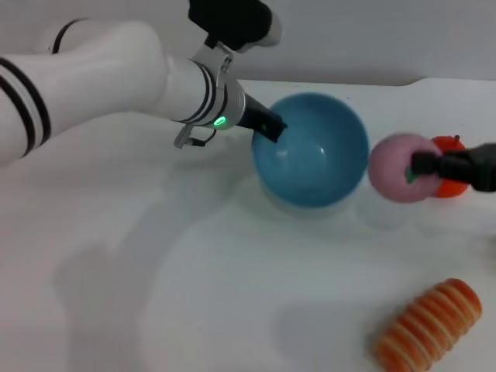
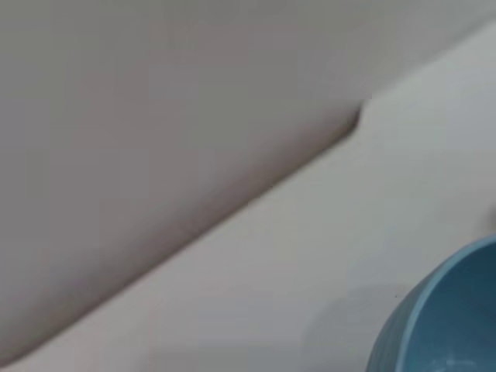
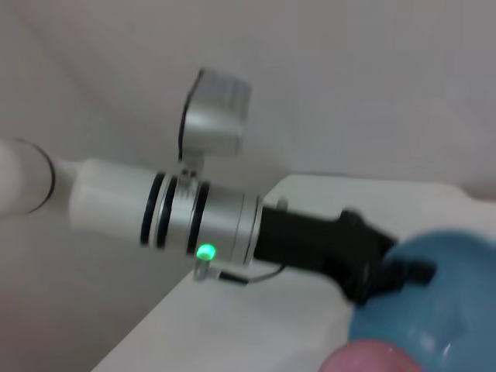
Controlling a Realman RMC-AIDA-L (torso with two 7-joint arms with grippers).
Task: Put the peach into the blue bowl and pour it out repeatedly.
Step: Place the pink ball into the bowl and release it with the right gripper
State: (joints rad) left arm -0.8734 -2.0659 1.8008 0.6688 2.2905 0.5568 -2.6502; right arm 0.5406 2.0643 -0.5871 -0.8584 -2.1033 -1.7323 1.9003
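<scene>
The blue bowl sits at the table's middle back, its inside empty and tipped toward me. My left gripper reaches in from the left and is shut on the bowl's left rim. The right wrist view shows that grip on the bowl. The left wrist view shows only part of the bowl. My right gripper comes in from the right, shut on the pink peach, and holds it just right of the bowl and off the table. The peach's top shows in the right wrist view.
An orange-red fruit lies behind the peach at the right edge. An orange striped bread roll lies at the front right. The white table ends at a grey wall behind the bowl.
</scene>
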